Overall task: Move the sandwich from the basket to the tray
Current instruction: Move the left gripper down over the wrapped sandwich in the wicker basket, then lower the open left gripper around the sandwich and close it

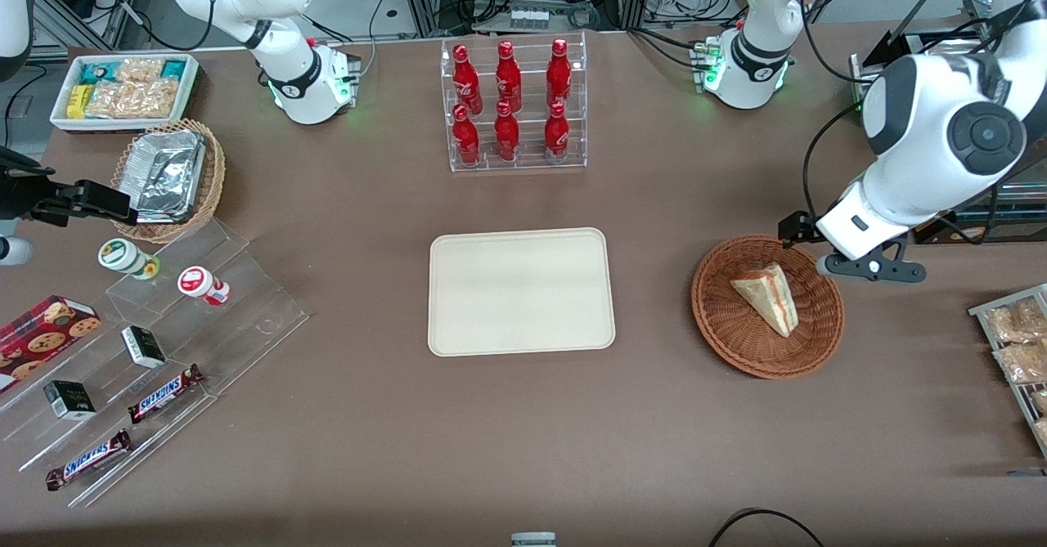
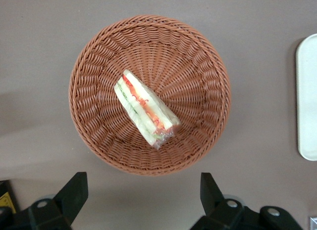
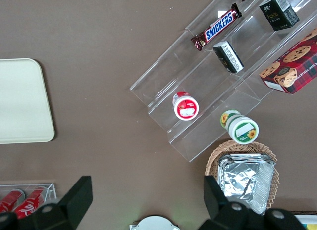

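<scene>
The sandwich (image 1: 769,295) is a pale bread wedge with red and green filling. It lies on its side in the round reddish-brown wicker basket (image 1: 720,326). The left wrist view shows it (image 2: 144,111) near the middle of the basket (image 2: 94,67). The left arm's gripper (image 1: 869,267) hovers above the table, just outside the basket's rim toward the working arm's end. Its fingers (image 2: 74,190) are spread wide and hold nothing; the gripper (image 2: 142,195) touches neither sandwich nor basket. The cream tray (image 1: 520,334) lies bare at the table's middle, and its edge (image 2: 308,101) shows in the left wrist view.
A clear rack of red bottles (image 1: 514,105) stands farther from the camera than the tray. Toward the parked arm's end are a tan basket of foil packs (image 1: 168,177), a white snack bin (image 1: 123,89) and a clear stepped stand (image 1: 164,351). Snack packets (image 1: 1018,342) lie at the working arm's end.
</scene>
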Controlling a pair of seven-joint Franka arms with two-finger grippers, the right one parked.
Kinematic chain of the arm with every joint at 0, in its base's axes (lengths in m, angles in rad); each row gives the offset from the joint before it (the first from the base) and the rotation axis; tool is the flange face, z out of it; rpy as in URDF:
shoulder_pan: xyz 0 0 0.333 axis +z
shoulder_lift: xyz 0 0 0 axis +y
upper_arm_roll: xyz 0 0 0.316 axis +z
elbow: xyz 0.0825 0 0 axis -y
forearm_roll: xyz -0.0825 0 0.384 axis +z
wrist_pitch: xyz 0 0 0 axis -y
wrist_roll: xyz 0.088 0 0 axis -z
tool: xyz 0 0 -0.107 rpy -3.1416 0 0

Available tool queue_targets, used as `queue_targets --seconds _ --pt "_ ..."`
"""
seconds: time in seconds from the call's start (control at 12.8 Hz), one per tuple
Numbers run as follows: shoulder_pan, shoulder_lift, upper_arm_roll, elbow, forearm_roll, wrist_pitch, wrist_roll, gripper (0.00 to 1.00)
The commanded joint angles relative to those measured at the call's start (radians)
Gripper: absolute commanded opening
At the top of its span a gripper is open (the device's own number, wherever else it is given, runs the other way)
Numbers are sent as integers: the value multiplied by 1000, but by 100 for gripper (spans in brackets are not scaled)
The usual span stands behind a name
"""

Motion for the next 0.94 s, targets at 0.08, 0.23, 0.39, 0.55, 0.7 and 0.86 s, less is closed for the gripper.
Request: queue_targets --seconds 0.08,0.23,0.39,0.55,0.7,0.86 --pt "-2 31 4 -56 7 115 -65 100" --pt "-3 34 4 -100 9 184 -152 100" --pt "-5 32 4 -151 9 269 -274 100" --pt "-8 57 4 -160 11 312 -512 100" --pt "-12 78 2 -160 11 336 -696 100" --pt "-12 91 2 -162 12 338 -749 100"
